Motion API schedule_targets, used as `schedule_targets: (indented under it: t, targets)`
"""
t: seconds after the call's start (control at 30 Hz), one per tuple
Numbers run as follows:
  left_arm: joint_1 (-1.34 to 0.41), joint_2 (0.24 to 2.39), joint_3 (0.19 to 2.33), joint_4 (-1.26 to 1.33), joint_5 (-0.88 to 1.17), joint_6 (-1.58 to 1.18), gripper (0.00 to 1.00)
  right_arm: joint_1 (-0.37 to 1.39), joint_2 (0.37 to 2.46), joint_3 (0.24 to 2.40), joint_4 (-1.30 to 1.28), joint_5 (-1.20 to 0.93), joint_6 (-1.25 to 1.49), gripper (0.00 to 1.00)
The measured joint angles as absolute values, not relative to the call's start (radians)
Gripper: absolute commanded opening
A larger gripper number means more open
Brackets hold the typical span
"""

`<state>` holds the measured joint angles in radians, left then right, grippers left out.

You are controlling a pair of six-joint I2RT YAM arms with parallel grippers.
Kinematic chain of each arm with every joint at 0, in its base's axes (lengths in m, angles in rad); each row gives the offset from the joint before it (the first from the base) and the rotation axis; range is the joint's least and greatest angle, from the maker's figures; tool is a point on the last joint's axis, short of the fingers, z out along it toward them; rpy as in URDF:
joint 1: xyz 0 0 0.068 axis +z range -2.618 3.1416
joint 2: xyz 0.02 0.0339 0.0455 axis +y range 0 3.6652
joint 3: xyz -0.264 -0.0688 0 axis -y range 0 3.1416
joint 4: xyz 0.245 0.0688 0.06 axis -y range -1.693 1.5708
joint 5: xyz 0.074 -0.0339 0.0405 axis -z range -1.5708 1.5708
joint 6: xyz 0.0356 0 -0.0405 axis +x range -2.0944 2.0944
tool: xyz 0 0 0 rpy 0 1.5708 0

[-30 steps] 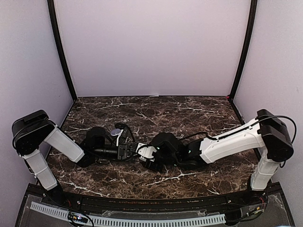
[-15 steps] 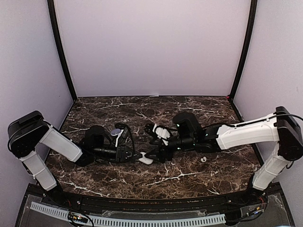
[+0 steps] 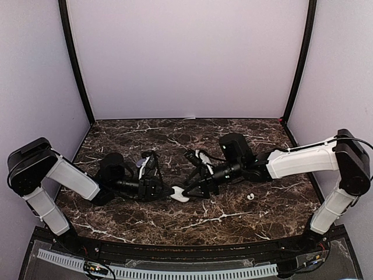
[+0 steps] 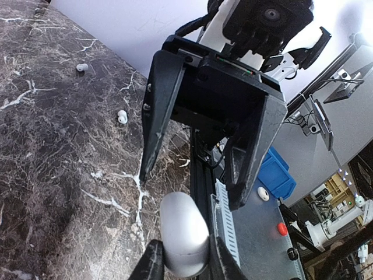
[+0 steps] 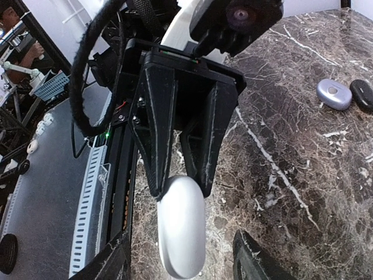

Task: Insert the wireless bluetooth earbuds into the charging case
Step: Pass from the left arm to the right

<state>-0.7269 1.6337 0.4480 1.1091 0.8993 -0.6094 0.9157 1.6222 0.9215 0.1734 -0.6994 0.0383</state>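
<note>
My left gripper [image 3: 171,191] [image 4: 187,263] is shut on one end of a white oval charging case [image 3: 179,195] [image 4: 183,232] and holds it well above the marble; its lid looks closed. My right gripper [image 3: 190,188] [image 5: 182,252] faces it with its jaws open wide on either side of the case's free end [image 5: 182,224], not touching it. Two tiny white earbuds [image 4: 81,67] [image 4: 122,116] lie on the table behind the right gripper. One earbud [image 3: 250,196] shows in the top view. The black buds are not visible.
A lilac oval case [image 5: 334,93] [image 3: 140,165] and a black case [image 5: 362,93] lie on the marble table [image 3: 233,134] behind my left gripper. The table's front edge with a slotted white rail [image 3: 175,272] runs just beyond the case.
My right arm rose and turned its gripper, with open jaws around the white case's free end. The left gripper kept hold of the case.
</note>
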Motion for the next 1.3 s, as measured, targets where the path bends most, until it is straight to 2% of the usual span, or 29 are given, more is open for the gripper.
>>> schedule_targets:
  t: [0.47,0.67,0.93,1.03,1.13,1.17,1.2,1.3]
  targets:
    - [-0.727,1.619,0.448,1.128,0.92,-0.604,0.22,0.916,1.702,0.953,0.141,-0.824,0.037,0.4]
    - [-0.727,1.619,0.448,1.128,0.925,-0.588,0.23,0.916,1.718,0.962,0.112,-0.865,0.028,0.24]
    - [-0.727,1.615,0.448,1.123,0.927,-0.575,0.22,0.915,1.724,0.971,0.091,-0.883,0.028,0.1]
    - [-0.727,1.608,0.448,1.117,0.927,-0.575,0.23,0.915,1.724,0.975,0.087,-0.887,0.027,0.01]
    - [-0.727,1.603,0.448,1.113,0.926,-0.575,0.26,0.915,1.724,0.978,0.086,-0.887,0.027,0.0]
    - [-0.727,1.603,0.448,1.112,0.925,-0.575,0.28,0.915,1.724,0.978,0.085,-0.888,0.027,0.0]
    - [-0.727,1.602,0.448,1.111,0.925,-0.574,0.35,0.915,1.724,0.978,0.084,-0.888,0.027,0.0]
    - [-0.728,1.602,0.448,1.112,0.922,-0.57,0.65,0.915,1.724,0.978,0.084,-0.888,0.024,0.0]
